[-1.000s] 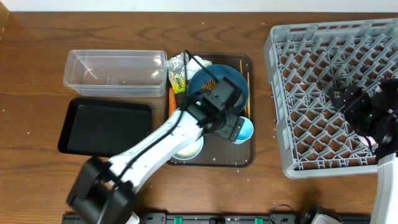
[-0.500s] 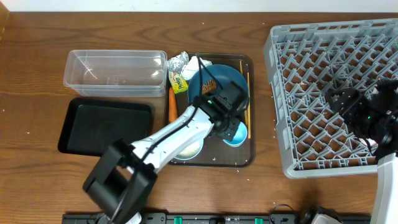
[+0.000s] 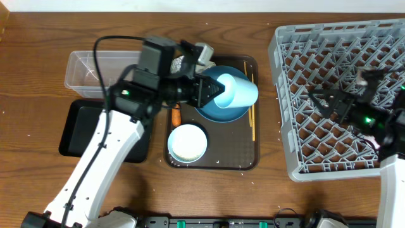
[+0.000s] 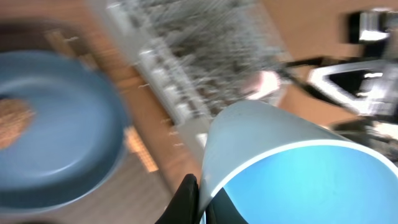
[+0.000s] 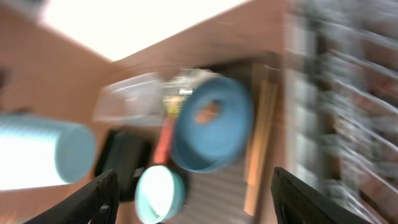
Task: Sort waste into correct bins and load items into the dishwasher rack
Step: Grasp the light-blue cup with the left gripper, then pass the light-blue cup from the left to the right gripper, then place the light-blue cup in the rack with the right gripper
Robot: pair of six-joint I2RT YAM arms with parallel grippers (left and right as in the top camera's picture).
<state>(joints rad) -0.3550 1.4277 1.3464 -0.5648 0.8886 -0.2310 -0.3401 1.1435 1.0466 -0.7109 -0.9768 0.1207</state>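
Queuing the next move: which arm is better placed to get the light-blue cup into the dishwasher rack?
Right. The left gripper holds the light-blue cup, lifted above the dark-blue dish. The right gripper hangs open and empty over the dishwasher rack, so a handover comes next.

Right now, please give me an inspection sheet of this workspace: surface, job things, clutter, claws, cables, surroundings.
Surface: wooden table, dark grain.
Job's things: white bowl, blue dish, chopsticks and carrot on brown tray; rack at right.
Clutter: crumpled foil and small packet on brown tray.
Claws: left claw grips light-blue cup above dish; right claw open over rack.
Cables: black cable loops off left arm.
Surroundings: nothing seen.
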